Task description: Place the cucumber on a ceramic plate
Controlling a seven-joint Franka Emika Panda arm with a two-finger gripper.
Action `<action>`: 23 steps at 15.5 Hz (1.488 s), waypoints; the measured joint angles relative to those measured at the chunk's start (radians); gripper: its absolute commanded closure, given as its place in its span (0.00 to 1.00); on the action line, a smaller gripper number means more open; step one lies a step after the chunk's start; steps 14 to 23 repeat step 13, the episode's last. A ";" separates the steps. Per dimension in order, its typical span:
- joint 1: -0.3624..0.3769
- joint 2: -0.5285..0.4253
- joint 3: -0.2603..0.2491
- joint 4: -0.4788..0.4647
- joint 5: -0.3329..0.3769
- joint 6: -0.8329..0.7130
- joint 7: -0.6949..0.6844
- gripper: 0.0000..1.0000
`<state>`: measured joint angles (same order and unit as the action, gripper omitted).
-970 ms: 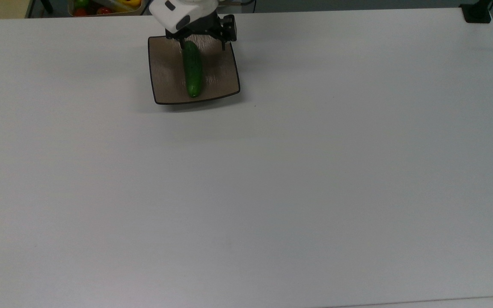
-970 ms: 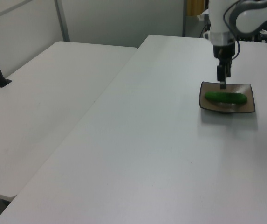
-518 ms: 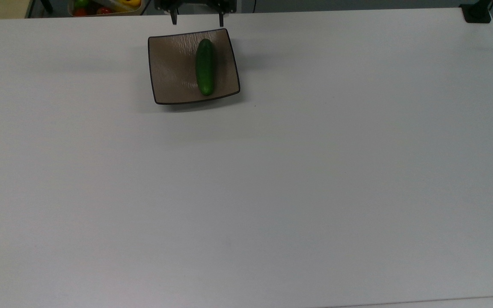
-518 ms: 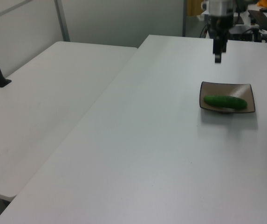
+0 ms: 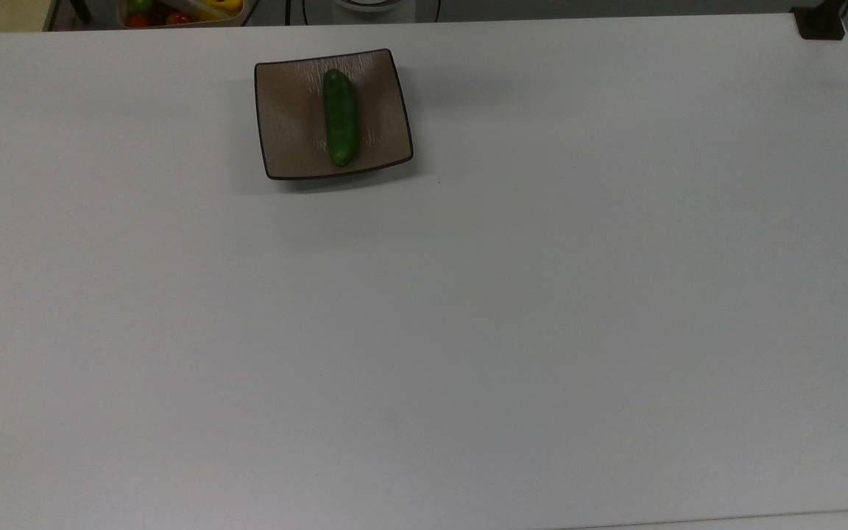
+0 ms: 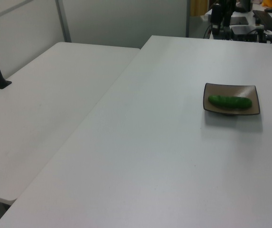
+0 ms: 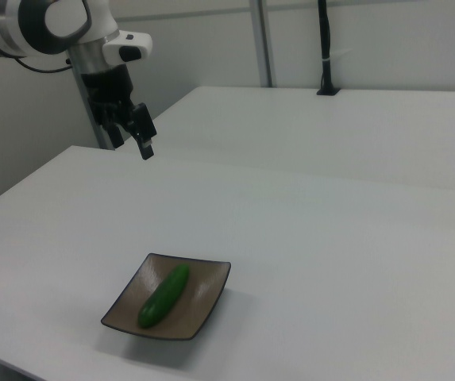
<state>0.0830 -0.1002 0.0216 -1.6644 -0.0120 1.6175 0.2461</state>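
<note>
Cucumber (image 5: 339,117), dark green and glossy, lies flat on a square brown plate (image 5: 288,125) with a thin dark rim and upturned edges. In the top view it runs lengthwise near the plate's middle, rounded ends pointing toward the near and far rims, wholly inside the edges. In the right view it lies along the plate's shallow hollow, which probably keeps such a round thing from rolling off. The plate sits on a broad white table (image 5: 468,331), close to the far edge in the top view, with bare table all around it.

The gripper (image 7: 134,133) hangs in the air well above the table and well apart from the plate, at the upper left of the right view. It holds nothing. Its two dark fingers (image 7: 145,148) point downward and appear spread apart, though the angle makes the gap hard to judge. Being raised and off to one side, it leaves the plate free of any contact.

Judging by how things lie, the placing looks complete: the cucumber rests on the plate under its own weight, with nothing touching it.

Beyond the table's far edge in the top view, a container of colourful fruit (image 5: 181,10) is partly seen. A second white table (image 6: 41,109) stands alongside in the left view.
</note>
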 measured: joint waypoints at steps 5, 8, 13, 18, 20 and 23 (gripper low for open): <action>0.000 0.014 0.001 0.002 0.036 0.013 -0.095 0.00; -0.004 0.030 0.000 0.002 0.039 0.075 -0.218 0.00; -0.019 0.048 -0.002 0.002 0.044 0.114 -0.286 0.00; -0.019 0.048 -0.002 0.002 0.044 0.114 -0.286 0.00; -0.019 0.048 -0.002 0.002 0.044 0.114 -0.286 0.00; -0.019 0.048 -0.002 0.002 0.044 0.114 -0.286 0.00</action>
